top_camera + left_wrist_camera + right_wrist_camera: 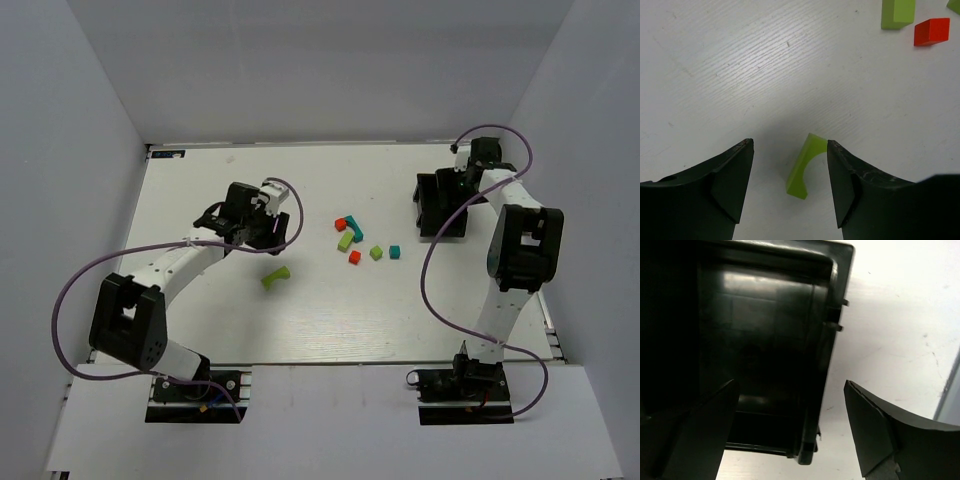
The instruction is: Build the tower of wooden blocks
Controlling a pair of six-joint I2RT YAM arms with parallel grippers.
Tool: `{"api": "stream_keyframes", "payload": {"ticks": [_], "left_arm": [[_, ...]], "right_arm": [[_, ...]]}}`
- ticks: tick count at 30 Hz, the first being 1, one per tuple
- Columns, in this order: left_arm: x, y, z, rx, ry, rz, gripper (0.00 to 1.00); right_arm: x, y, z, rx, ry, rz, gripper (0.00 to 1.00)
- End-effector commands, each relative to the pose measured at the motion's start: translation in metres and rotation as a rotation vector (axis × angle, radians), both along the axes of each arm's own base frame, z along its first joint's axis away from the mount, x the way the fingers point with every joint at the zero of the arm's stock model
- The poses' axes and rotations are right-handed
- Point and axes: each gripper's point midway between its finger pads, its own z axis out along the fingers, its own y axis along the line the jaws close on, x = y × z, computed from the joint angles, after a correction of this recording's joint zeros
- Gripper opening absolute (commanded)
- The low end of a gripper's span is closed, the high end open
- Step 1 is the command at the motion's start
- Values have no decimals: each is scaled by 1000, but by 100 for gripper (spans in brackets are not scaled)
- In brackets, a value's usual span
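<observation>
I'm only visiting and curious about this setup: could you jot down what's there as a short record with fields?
Left tool: open, above a lime arch block that lies flat
Right tool: open, empty, over the black tray
Loose blocks: red, green, lime and teal, clustered mid-scene
Stacking: none visible yet

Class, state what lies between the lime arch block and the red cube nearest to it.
Nothing: the top external view shows only bare white table between the lime arch block and that red cube.
</observation>
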Motion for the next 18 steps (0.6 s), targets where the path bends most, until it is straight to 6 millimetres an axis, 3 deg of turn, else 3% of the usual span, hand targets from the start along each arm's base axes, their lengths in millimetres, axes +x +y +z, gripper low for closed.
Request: {"api": "stream_keyframes", "payload": {"ticks": [1,2,3,5,6,9,10,11,12,13,15,17,18], "left_arm": [[0,-7,7,-6,4,-51,71],[0,-8,2,1,12,-68,71],[-3,-12,1,5,24,-80,71],[-10,-13,-2,23,39,-115,69],[-10,-15,0,31,37,-118,68],[-17,-14,-5,79,45,-135,60],[-20,-7,-8,109,48,-127,58],[-24,-9,-10,122,57,-135,57],[-27,-12,-10,122,56,-147,57],[-28,-10,-11,135,64,-141,57],[-30,-8,-15,160,62,-143,57],[-32,-6,-20,186,72,-139,57],[-30,-3,-23,199,76,-131,58]], "right_arm": [[7,10,41,52,-96,71,90],[5,11,47,62,-108,80,90],[4,11,72,66,-166,91,90],[0,17,88,92,-219,123,90],[-7,17,117,91,-282,132,90],[-28,35,154,142,-380,209,77],[-29,43,163,157,-420,254,58],[-38,49,180,161,-467,282,45],[-52,60,178,195,-470,328,28],[-64,73,188,213,-503,420,0],[-90,100,198,272,-534,553,0],[-113,125,176,305,-513,691,0],[-124,139,183,292,-549,754,7]]}}
